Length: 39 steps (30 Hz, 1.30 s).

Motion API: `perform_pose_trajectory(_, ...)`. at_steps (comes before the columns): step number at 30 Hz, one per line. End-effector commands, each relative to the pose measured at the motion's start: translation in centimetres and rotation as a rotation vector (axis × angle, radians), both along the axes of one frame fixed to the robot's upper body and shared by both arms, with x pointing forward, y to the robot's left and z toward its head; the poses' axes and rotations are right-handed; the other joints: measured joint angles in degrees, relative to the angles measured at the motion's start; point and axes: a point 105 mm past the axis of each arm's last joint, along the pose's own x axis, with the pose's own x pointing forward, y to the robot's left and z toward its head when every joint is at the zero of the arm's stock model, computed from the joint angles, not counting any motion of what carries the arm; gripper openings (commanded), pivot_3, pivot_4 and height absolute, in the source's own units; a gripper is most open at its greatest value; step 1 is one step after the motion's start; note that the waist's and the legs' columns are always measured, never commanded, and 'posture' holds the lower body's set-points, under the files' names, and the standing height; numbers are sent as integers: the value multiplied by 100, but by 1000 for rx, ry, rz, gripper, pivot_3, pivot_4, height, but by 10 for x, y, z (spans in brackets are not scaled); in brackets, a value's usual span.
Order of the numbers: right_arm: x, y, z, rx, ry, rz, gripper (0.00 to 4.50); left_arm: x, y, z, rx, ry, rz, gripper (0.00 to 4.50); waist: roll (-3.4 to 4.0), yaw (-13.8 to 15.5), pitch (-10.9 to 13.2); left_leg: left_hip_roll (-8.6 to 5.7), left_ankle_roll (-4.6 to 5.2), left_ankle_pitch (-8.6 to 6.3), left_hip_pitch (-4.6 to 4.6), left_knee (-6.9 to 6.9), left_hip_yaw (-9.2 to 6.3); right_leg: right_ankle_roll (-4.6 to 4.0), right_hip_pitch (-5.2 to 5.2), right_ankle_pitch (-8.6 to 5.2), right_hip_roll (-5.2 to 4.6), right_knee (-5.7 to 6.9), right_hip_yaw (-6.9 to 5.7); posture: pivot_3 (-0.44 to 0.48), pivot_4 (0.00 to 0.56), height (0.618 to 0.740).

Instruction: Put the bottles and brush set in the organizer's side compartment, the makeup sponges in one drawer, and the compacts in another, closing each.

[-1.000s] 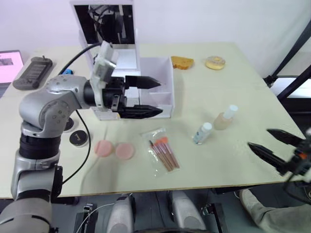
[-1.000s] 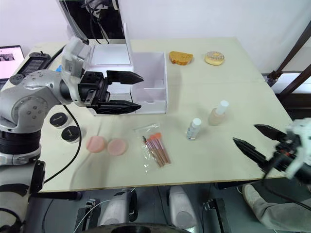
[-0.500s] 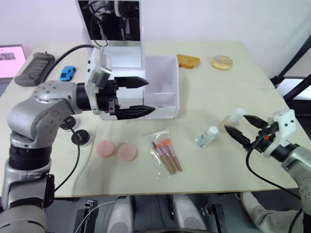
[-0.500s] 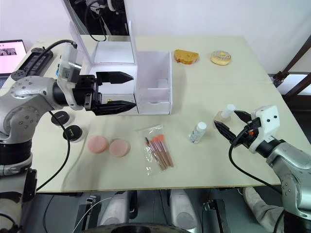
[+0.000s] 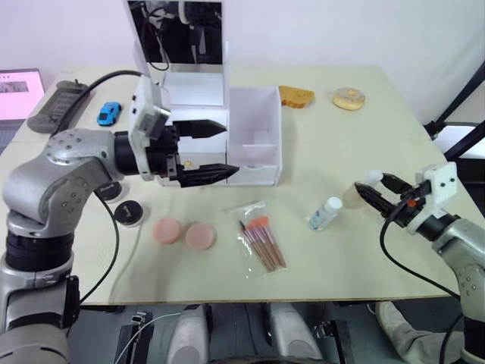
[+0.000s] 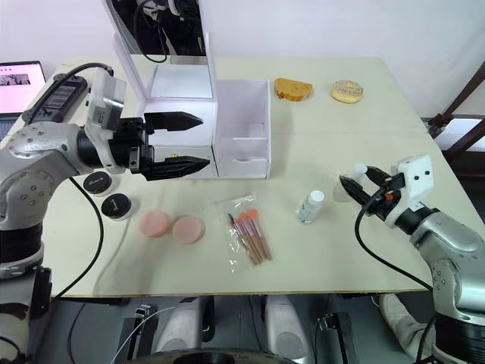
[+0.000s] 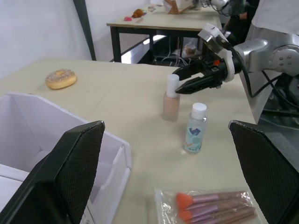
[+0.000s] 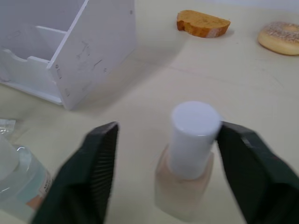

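Right gripper (image 8: 163, 140) open, empty, fingers straddling beige bottle (image 8: 187, 158) cap (upright, right of organizer (image 6: 241, 129)). Closure advised lower, on body. Left gripper (image 6: 193, 141) open, empty.

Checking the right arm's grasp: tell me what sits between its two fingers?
The beige bottle: the right gripper is open, one finger either side of its cap, not touching, as the right wrist view shows.
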Motion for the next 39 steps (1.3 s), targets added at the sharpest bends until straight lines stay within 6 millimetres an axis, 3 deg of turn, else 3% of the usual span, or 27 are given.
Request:
perform_pose_trajectory(1,3,-5,9,-43,-34,-13,1175,-7,-1,10,-1,-58,-7,4500,0,0,0,0,0,0,0,1,0,0,0,0,0,0,0,0,150,738)
perform_pose_trajectory(2,4,-6,8,-46,-32,-15,706,-8,-2,11,-1,-59,-8,4500,0,-1,0,0,0,0,0,1,0,0,0,0,0,0,0,0,150,738)
perform_pose_trajectory(3,4,-7,8,-47,-31,-17,642,-8,-3,11,-3,-60,-8,4500,0,-1,0,0,0,0,0,2,0,0,0,1,0,0,0,0,150,738)
perform_pose_trajectory(12,9,-8,22,-50,-55,5,642,-5,0,10,2,-67,9,4500,0,1,0,0,0,0,0,4,0,2,1,2,0,0,0,0,150,738)
perform_pose_trajectory(20,9,11,71,-18,-137,137,642,0,11,5,22,-64,58,4500,5,-5,2,1,1,0,3,1,-3,6,1,4,4,1,1,0,150,738)
perform_pose_trajectory(25,10,50,103,3,-165,346,642,3,25,2,-54,-22,106,4500,7,-41,3,1,1,0,1,3,3,5,0,5,0,0,3,0,150,738)
perform_pose_trajectory(28,14,76,122,29,-184,454,642,-1,43,-17,1,-20,142,4500,9,-124,4,4,1,1,9,-3,0,3,0,6,5,1,3,0,150,738)
perform_pose_trajectory(34,23,125,141,53,-184,657,642,-10,76,-36,-59,34,260,4500,9,-168,5,5,1,1,-8,-1,0,2,-9,6,-2,-3,-2,0,150,738)
perform_pose_trajectory(39,32,156,141,52,-161,758,642,-20,79,-43,-84,35,302,4500,8,-96,5,7,1,1,-17,-4,-4,1,-18,6,0,-3,-8,0,150,738)
